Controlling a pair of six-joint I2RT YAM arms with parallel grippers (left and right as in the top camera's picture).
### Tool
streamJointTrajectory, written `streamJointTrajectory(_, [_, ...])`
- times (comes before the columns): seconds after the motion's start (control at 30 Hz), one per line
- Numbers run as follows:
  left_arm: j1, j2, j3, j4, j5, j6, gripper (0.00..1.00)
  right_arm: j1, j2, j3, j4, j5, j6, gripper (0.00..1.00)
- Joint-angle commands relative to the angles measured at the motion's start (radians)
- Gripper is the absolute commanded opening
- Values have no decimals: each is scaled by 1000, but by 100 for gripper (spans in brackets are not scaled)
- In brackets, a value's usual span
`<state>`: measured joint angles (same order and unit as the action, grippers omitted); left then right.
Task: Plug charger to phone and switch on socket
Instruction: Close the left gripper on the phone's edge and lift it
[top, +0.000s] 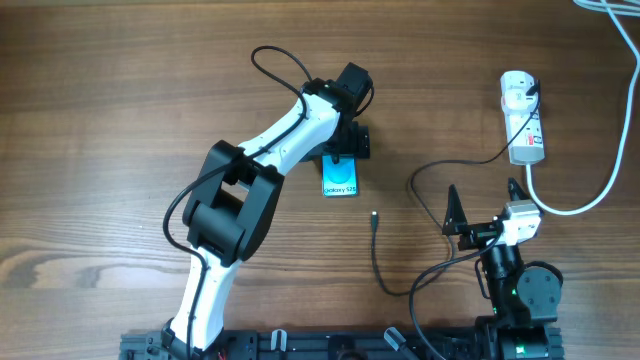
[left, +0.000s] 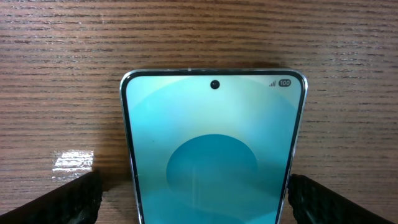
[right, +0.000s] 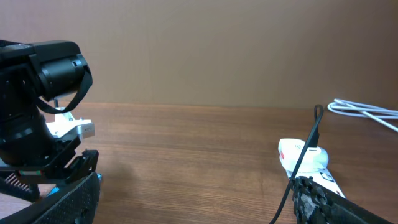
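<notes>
The phone (top: 341, 180) lies flat on the wooden table with its teal screen up. My left gripper (top: 346, 148) is open and straddles the phone's far end. In the left wrist view the phone (left: 211, 143) sits between the two fingers of the left gripper (left: 198, 202); the right finger is at its edge and the left finger stands apart. The charger's thin black cable (top: 420, 180) runs from the socket (top: 524, 120) and loops to its connector tip (top: 373, 215), which lies loose on the table. My right gripper (top: 483, 200) is open and empty, right of the tip.
A thick white cord (top: 600, 190) curves from the socket to the table's right edge. In the right wrist view the socket (right: 301, 155) is ahead on the right with the black cable (right: 308, 152) across it, between the open fingers of the right gripper (right: 199, 202), and the left arm (right: 37, 112) fills the left.
</notes>
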<state>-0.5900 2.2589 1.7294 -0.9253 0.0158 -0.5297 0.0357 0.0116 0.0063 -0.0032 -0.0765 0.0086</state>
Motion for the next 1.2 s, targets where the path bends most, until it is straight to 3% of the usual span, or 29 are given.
streamJointTrajectory(0.0, [-8,15,-30,13,50,-2,100,-4,-7,-1,3,16,-8,100])
streamJointTrajectory(1.17, [-86,15,-89,36,-63,-55,100,-4,-7,-1,3,16,-8,100])
